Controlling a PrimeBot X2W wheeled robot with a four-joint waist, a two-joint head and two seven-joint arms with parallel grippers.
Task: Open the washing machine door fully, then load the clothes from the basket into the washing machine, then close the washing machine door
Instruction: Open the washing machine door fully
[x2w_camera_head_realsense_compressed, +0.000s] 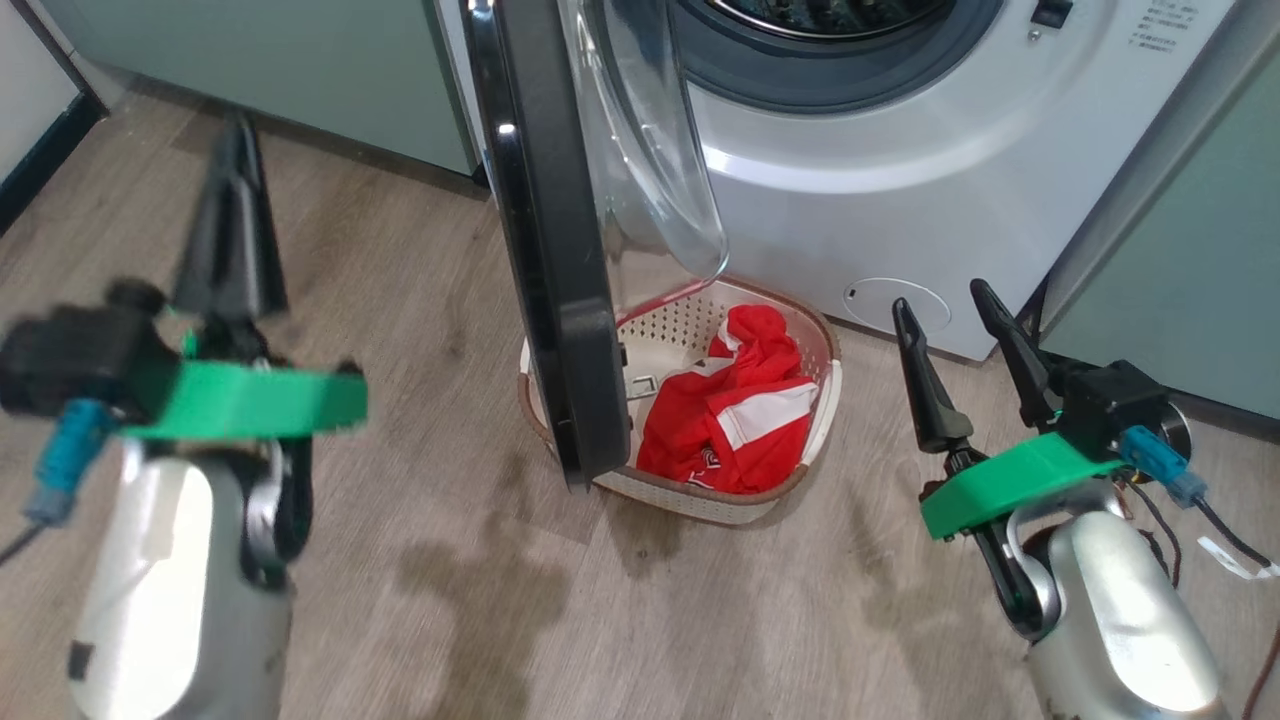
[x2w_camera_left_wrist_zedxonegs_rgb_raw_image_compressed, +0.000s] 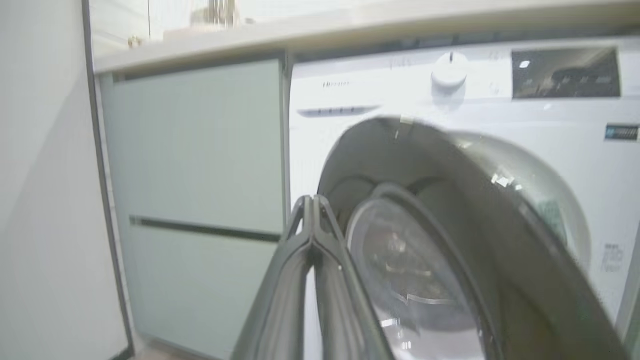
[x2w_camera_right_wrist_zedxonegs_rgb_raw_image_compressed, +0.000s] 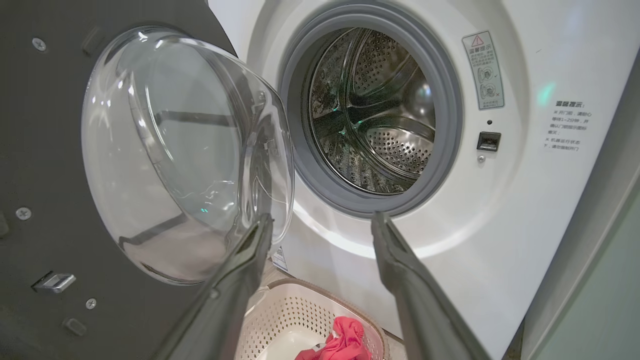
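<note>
Head view: one basket (x2w_camera_head_realsense_compressed: 675, 325), one door (x2w_camera_head_realsense_compressed: 555, 250)

The floor (x2w_camera_head_realsense_compressed: 420, 620) is of pale wood-look planks, with some darker patches (x2w_camera_head_realsense_compressed: 490, 590) near the middle. A pale green left cabinet (x2w_camera_head_realsense_compressed: 300, 70) and a right cabinet (x2w_camera_head_realsense_compressed: 1180, 280) stand at the back. The left one has a dark horizontal gap (x2w_camera_left_wrist_zedxonegs_rgb_raw_image_compressed: 200, 229) between two fronts, under a light worktop (x2w_camera_left_wrist_zedxonegs_rgb_raw_image_compressed: 300, 32). A white wall (x2w_camera_left_wrist_zedxonegs_rgb_raw_image_compressed: 45, 210) is just beside it.
</note>
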